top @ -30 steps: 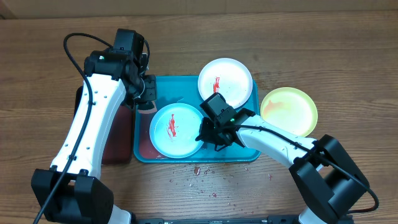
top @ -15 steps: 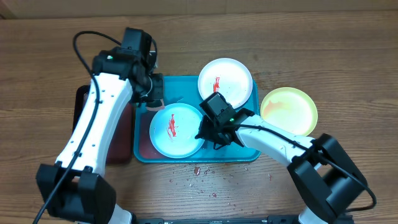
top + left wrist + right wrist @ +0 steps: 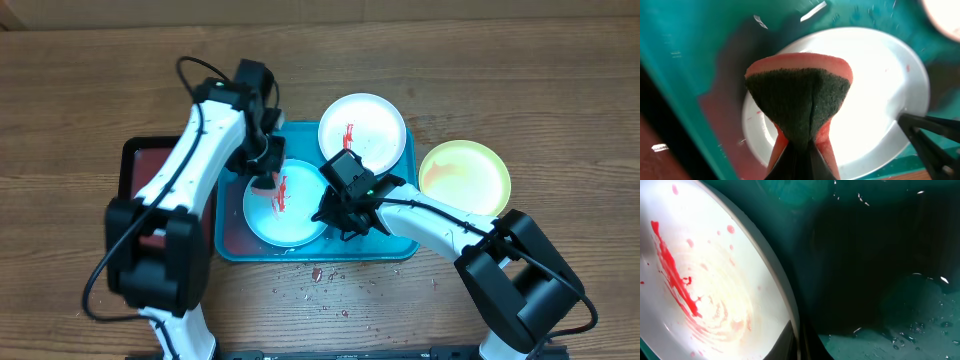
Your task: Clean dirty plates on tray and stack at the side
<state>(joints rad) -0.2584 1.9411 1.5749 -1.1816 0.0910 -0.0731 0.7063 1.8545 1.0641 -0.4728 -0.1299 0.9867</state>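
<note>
Centrally, sponge [image 3: 799, 100] over aqua plate [image 3: 290, 222]; rim [image 3: 782, 287] gripped

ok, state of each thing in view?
aqua plate: in turquoise tray, red smear on it
white plate: red smear, overlapping tray's far rim
yellow-green plate: on table, off tray, no red streak visible
sponge: folded, over aqua plate
left gripper: shut on sponge
right gripper: shut on aqua plate's rim

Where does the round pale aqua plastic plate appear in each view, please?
Overhead: pale aqua plate at centre frame.
Left wrist: plate centre-right, behind the folded red-and-green sponge.
Right wrist: plate fills the left, red-smeared.
Shared landmark: rectangular turquoise plastic tray beneath it.
</note>
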